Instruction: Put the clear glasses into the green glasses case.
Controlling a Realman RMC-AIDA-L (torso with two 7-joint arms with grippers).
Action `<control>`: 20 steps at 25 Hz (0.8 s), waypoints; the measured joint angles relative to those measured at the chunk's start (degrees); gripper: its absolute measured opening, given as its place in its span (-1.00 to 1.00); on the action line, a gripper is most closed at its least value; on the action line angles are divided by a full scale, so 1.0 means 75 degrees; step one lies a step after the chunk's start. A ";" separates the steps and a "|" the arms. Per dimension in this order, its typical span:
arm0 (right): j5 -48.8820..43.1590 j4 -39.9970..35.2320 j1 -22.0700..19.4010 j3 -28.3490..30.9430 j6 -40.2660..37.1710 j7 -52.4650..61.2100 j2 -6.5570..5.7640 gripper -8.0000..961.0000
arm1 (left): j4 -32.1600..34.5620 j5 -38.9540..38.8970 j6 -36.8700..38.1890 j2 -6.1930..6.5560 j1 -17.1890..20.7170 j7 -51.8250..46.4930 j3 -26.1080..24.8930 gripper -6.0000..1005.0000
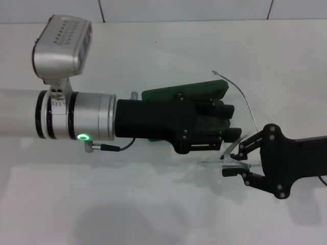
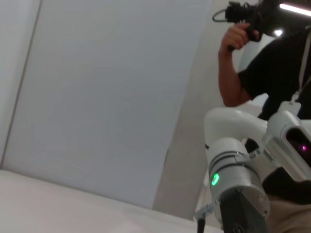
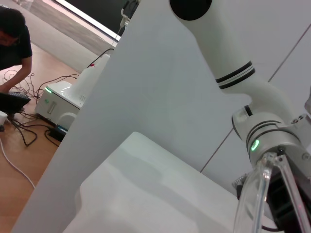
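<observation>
We saw the clear glasses point(image 1: 236, 153) held above the white counter point(image 1: 153, 204), just off the right end of the green glasses case point(image 1: 185, 92). Their frame was caught between the fingers of the right end effector point(image 1: 236, 162), which came in from the right side of the head view and was clamped on the transparent plastic. One thin clear temple arm point(image 1: 240, 94) rose from the held frame and curved up and away toward the far side of the counter, passing just beside the case's right end. In the right wrist view we made out a piece of the same clear frame point(image 3: 255, 194) close to the camera, upright against the background.

The green glasses case was held above the middle of the counter in the left end effector's fingers, and only its dark green far edge and right corner showed, because the left end effector point(image 1: 232, 122) lay over it. We could not tell whether the case was open or closed. The left arm point(image 1: 76, 122) reached in from the left, with a silver wrist section, a green ring light and a grey camera housing point(image 1: 62, 46) above it.

In the left wrist view we saw only a white wall panel, the right arm's silver wrist point(image 2: 238, 179) with its green light, and a person in a black shirt point(image 2: 272, 63) holding a dark handheld device.
</observation>
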 joint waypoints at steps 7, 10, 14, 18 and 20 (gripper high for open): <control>0.0003 0.0003 0.0000 0.0005 0.0009 -0.0007 -0.0019 -0.72 | 0.0018 0.0269 0.0010 0.0013 -0.0151 -0.0085 0.0000 0.03; 0.0001 0.0005 -0.0023 0.0011 0.0004 -0.0012 -0.0027 -0.72 | 0.0024 0.0316 0.0007 0.0023 -0.0174 -0.0100 -0.0109 0.03; -0.0015 0.0009 -0.0057 0.0068 -0.0058 -0.0052 -0.0046 -0.72 | 0.0110 0.0351 -0.0045 0.0141 -0.0045 -0.0004 -0.0544 0.03; 0.0011 0.0082 -0.0031 0.0428 -0.0790 -0.0075 -0.0040 -0.73 | 0.0125 0.0538 -0.0539 0.0359 0.0080 0.0031 -0.0617 0.03; 0.0111 0.0186 0.0049 0.0544 -0.1289 -0.0110 -0.0014 -0.73 | 0.0139 0.0640 -0.0955 0.0359 0.0150 0.0114 -0.0618 0.03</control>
